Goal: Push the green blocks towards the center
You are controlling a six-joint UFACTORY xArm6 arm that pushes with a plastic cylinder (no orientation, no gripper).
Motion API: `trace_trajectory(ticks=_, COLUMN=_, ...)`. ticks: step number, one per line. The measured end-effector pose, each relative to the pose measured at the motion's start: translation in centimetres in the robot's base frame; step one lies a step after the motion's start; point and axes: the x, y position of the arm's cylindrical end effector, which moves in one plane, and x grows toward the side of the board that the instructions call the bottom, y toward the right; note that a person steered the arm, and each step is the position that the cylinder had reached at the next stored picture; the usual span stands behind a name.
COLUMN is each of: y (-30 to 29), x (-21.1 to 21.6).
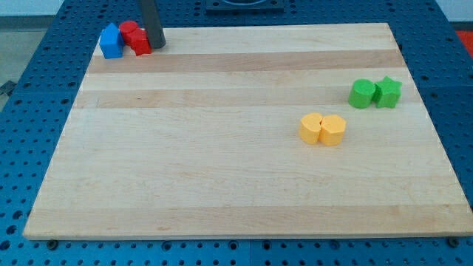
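Two green blocks sit side by side near the board's right edge: a round green block (362, 94) and a green star block (388, 91), touching each other. My tip (157, 44) is at the view's top left, just right of a red block (135, 37), far from the green blocks. The rod reaches up out of the view's top.
A blue block (111, 41) sits left of the red block at the top left corner. Two yellow blocks (323, 128) lie together below and left of the green pair. The wooden board (222, 185) rests on a blue pegboard table.
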Motion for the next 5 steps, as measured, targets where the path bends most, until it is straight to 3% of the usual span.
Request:
trace_trajectory(ticks=2, y=0.1, x=0.0)
trace_trajectory(ticks=3, y=5.9, x=0.0)
trace_trajectory(ticks=5, y=27.6, x=0.3)
